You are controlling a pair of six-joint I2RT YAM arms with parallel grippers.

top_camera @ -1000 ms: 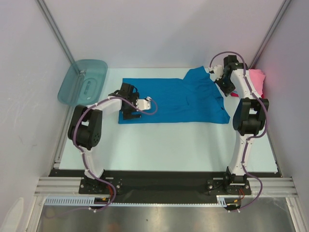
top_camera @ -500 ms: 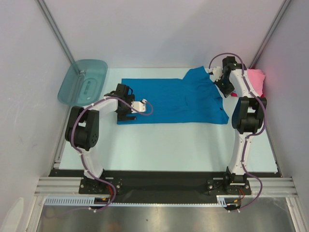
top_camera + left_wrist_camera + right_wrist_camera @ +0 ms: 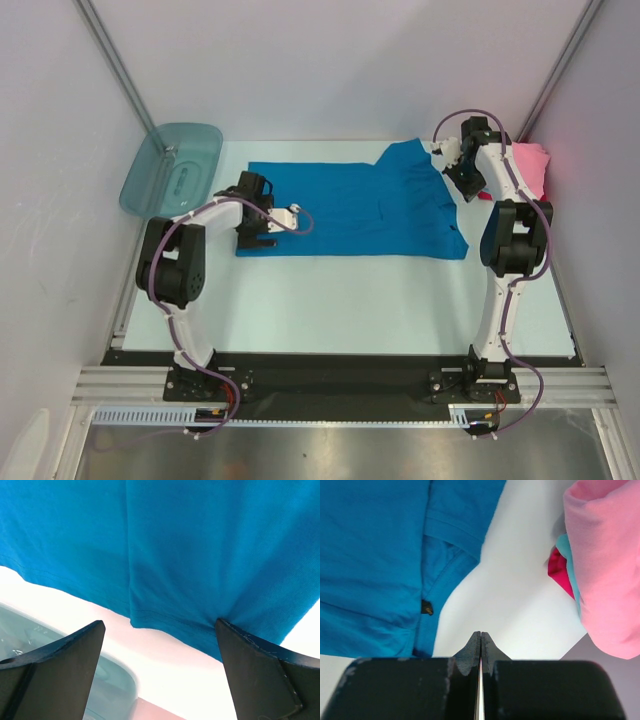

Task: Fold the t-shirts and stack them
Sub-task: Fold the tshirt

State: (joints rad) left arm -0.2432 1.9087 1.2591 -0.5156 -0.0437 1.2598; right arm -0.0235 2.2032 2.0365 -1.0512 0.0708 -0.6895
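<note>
progress: late, I judge; bright blue cloth t-shirt point(image 3: 350, 205) lies spread on my worktop point(image 3: 350, 300), others already stacked | pink cloth shirt tops the stack far right | left hand point(image 3: 157, 627) wide over blue hem; right hand point(image 3: 480, 640) closed, empty

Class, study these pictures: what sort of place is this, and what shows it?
Probably a robotics lab test cell: a left arm and right arm bolted at a white table, plain panel walls around it, and a blue t-shirt spread out flat.

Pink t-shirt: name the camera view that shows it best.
Right wrist view: the pink t-shirt fills its right side, close. The top external view shows only a small patch beside the right arm; the left wrist view shows none.
</note>
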